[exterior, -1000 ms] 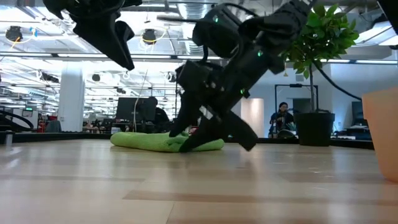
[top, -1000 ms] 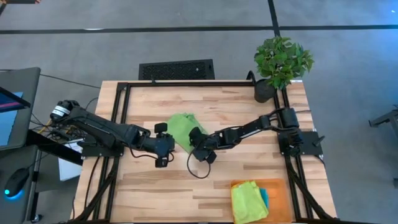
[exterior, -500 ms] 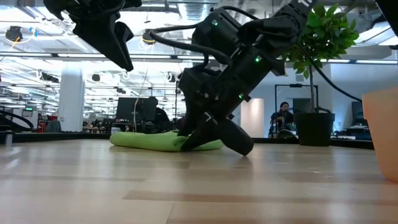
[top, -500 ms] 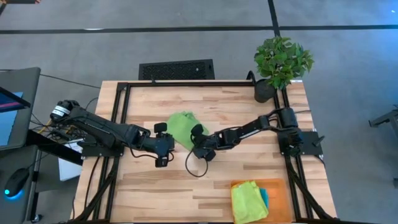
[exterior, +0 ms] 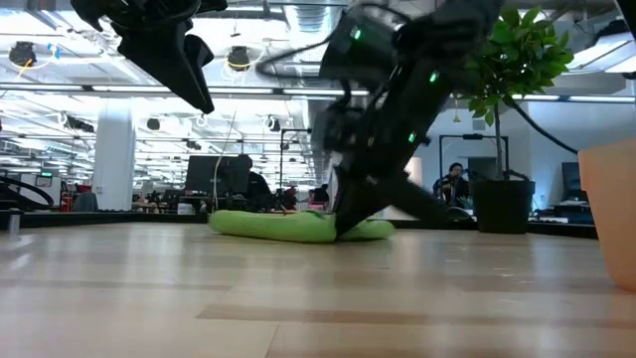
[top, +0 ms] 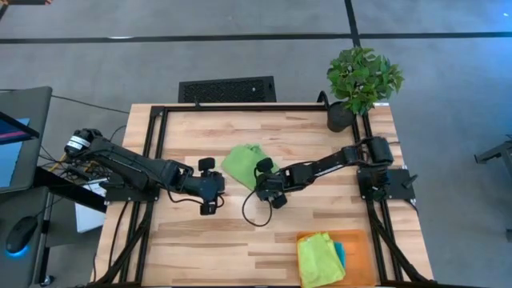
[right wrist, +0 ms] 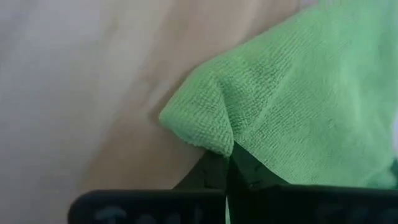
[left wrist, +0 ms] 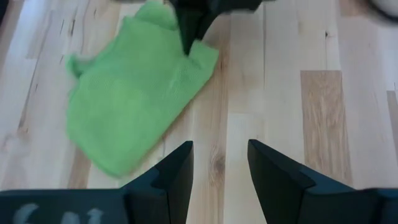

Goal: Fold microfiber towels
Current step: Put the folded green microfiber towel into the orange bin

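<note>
Right arm: reached from the table's right edge toward the middle, forearm low over the wood and wrist tipped down.
Right gripper (top: 264, 170): sat at the right-hand corner of the green towel (top: 243, 162), its fingers pressed together on that corner; in the right wrist view the cloth (right wrist: 298, 106) bunched into a fold at the fingertips.
Left arm: stretched from the table's left edge toward the middle, lying nearly level above the table (top: 320, 220).
Left gripper (top: 210, 186): hovered just left of the green towel without touching it; its fingers (left wrist: 177, 171) stood apart with bare wood between them.
Green towel: lay crumpled and partly doubled over near the table's centre, flat on the wood in the low view (exterior: 288, 226).
Other towels: a yellow-green towel (top: 318, 256) lay over a teal one (top: 341, 253) in the orange bin (top: 360, 248) at the table's front right.
Potted plant (top: 362, 80): stood at the back right corner.
</note>
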Robot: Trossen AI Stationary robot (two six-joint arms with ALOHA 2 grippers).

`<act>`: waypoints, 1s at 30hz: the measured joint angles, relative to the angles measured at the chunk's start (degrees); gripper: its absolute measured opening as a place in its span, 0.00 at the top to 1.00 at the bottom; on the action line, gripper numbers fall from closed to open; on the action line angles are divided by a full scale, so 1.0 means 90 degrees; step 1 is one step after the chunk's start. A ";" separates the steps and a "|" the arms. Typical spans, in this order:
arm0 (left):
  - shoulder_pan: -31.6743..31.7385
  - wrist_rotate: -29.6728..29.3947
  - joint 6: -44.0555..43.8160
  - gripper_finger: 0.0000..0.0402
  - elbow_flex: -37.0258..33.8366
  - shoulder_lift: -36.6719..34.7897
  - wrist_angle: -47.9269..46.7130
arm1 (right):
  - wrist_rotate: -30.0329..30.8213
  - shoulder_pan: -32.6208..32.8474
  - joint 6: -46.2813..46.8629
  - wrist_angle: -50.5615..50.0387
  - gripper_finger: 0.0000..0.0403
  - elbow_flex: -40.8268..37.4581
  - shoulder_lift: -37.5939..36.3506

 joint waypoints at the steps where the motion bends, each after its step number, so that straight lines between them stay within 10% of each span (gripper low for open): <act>1: 0.0000 0.0000 -0.0048 0.64 0.0000 0.0000 0.0012 | -0.0067 0.0023 0.0181 -0.0167 0.98 0.0000 -0.0133; 30: -0.0216 0.0080 -0.0158 0.64 -0.0002 0.0005 0.1433 | -0.0508 0.2433 0.4422 -0.3606 0.98 0.0029 -0.2883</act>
